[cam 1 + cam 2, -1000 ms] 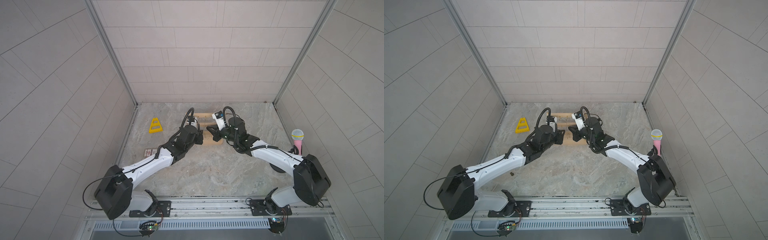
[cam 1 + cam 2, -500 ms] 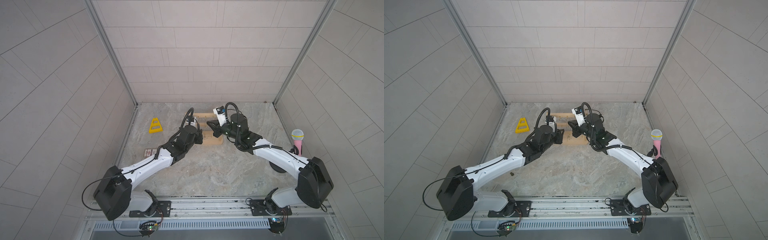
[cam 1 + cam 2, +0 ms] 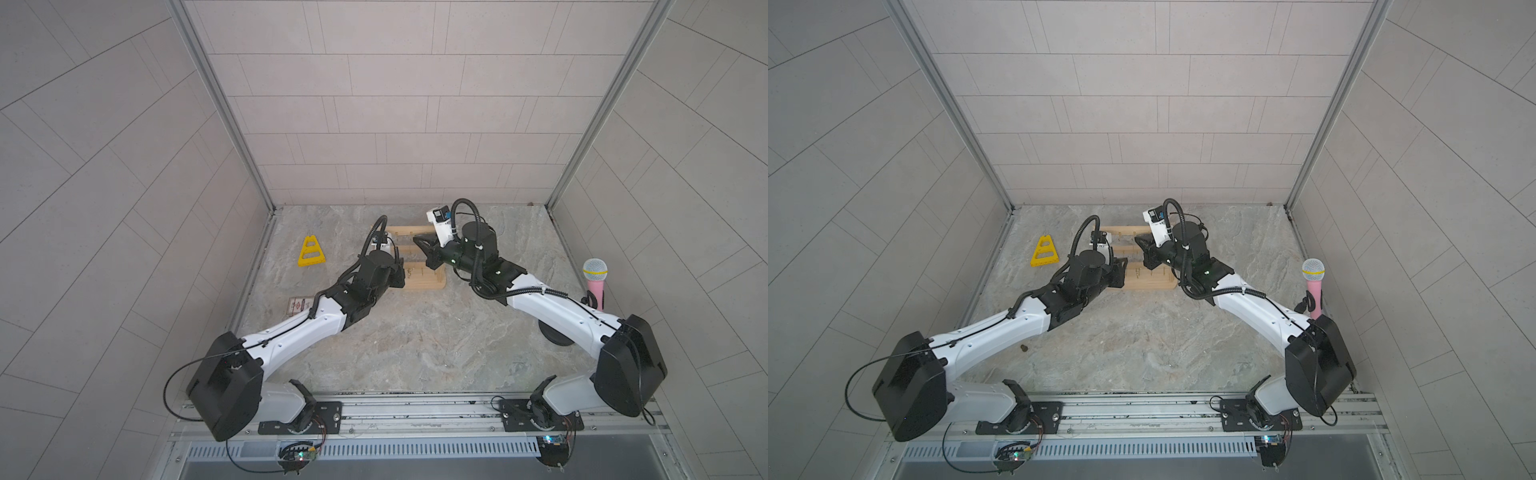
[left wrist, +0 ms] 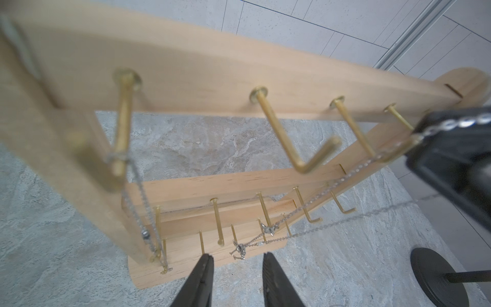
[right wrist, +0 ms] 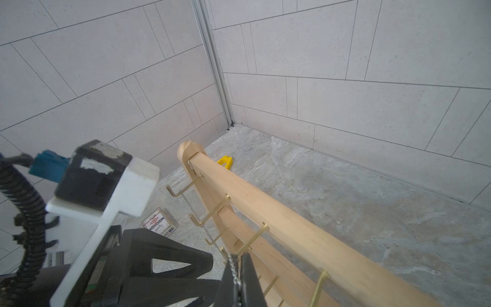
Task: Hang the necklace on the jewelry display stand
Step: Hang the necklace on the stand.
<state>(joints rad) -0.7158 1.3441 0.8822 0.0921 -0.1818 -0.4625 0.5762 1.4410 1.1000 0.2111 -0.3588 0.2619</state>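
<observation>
Pale tiled walls (image 3: 407, 104), grey marbled floor (image 3: 415, 340), metal corner posts (image 3: 224, 108)

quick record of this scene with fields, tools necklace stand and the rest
right tool: shut on necklace
left tool: open, empty, facing stand
necklace: over top end hook, sags, then rises to right tool
stand: upright, three bars of hooks
others: yellow frame, pink microphone, small box

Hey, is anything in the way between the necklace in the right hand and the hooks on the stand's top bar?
Nothing visible. The right hand grips the necklace right at a top-bar hook of the jewelry display stand, with no object between; the open left hand is lower down, holding nothing.
</observation>
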